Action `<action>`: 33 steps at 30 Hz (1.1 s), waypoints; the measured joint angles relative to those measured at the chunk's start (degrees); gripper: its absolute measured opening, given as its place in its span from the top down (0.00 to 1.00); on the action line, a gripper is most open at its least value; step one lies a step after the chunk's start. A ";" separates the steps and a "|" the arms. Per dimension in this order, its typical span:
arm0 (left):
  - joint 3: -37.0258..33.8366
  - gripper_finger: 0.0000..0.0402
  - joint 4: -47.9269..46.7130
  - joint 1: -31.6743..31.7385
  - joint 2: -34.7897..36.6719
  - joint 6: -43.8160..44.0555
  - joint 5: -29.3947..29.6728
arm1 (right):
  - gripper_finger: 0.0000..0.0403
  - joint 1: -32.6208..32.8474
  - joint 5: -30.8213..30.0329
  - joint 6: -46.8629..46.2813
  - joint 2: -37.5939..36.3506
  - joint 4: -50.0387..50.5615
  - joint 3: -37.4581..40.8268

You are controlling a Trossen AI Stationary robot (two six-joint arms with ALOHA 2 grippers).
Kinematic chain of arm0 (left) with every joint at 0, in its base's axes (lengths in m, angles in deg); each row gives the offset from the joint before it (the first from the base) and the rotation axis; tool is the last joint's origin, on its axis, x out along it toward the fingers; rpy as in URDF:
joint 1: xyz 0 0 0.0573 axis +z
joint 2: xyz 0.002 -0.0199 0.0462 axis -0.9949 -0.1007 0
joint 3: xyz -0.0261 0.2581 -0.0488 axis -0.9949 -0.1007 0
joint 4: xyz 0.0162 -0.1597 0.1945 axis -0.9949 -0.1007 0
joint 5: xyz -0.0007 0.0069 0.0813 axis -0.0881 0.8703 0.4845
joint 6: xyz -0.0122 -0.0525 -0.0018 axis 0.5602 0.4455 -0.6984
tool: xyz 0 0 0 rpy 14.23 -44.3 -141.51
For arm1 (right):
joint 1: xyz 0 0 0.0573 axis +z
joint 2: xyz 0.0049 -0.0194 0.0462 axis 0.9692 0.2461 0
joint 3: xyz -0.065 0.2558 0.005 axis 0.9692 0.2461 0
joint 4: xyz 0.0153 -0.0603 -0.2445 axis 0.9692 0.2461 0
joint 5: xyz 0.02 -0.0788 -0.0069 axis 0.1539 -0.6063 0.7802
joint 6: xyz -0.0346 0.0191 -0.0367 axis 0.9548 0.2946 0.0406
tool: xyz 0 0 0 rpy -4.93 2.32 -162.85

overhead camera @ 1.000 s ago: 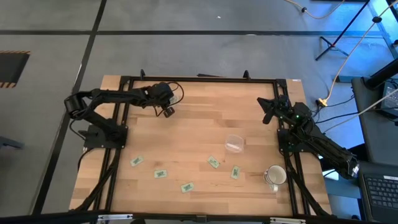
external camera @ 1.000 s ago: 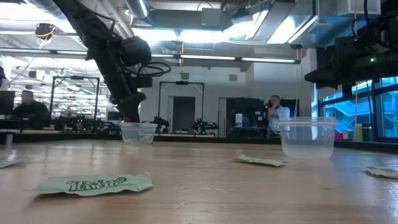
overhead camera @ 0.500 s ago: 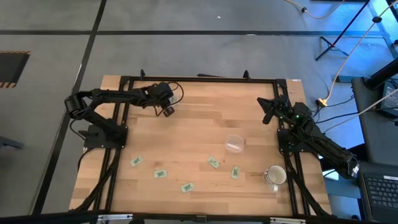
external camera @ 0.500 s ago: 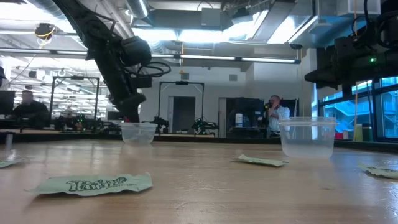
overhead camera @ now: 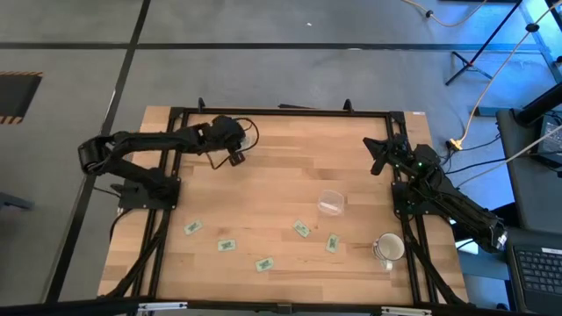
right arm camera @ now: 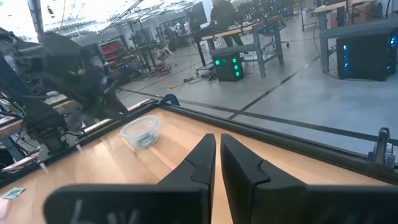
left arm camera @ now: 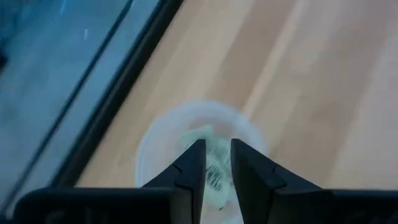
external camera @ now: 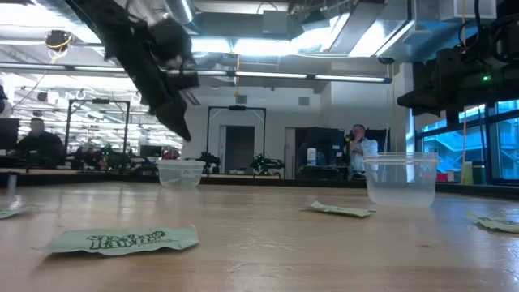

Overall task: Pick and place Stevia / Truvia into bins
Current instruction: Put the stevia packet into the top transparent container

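A clear cup (left arm camera: 163, 144) stands near the table's far left, with green Stevia packets (right arm camera: 145, 140) lying in it. My left gripper (left arm camera: 217, 169) hovers above that cup (external camera: 180, 173), slanting down. Its fingers are open with nothing between them. A second clear cup (overhead camera: 331, 202) stands right of the table's middle. Several green packets lie flat on the wood, among them one (overhead camera: 193, 227) at the near left and one (overhead camera: 302, 229) near the second cup. My right gripper (right arm camera: 217, 155) waits shut at the far right (overhead camera: 379, 156), level above the table.
A white mug (overhead camera: 389, 248) stands at the near right. A black frame rail (overhead camera: 281, 111) runs along the table's far edge, just behind the far-left cup. Bare wood lies between the two cups.
My left gripper has risen from just over the far-left cup to well above its rim. The arm's elbow has also drawn back a little to the left. The cup has stayed where it was.
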 joint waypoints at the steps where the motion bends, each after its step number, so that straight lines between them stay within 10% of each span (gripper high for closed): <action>1: 0.00 0.83 -0.16 -1.05 1.13 -1.23 -0.17 | 0.93 -0.02 0.00 0.49 0.00 0.00 0.00; 16: 0.00 0.67 -0.96 -20.96 9.34 4.48 -7.15 | 0.93 -0.01 0.04 -0.70 0.00 0.02 0.00; 33: 0.00 0.70 -27.61 -52.48 9.16 39.01 -10.25 | 0.93 0.00 1.05 -2.63 0.02 -0.02 0.00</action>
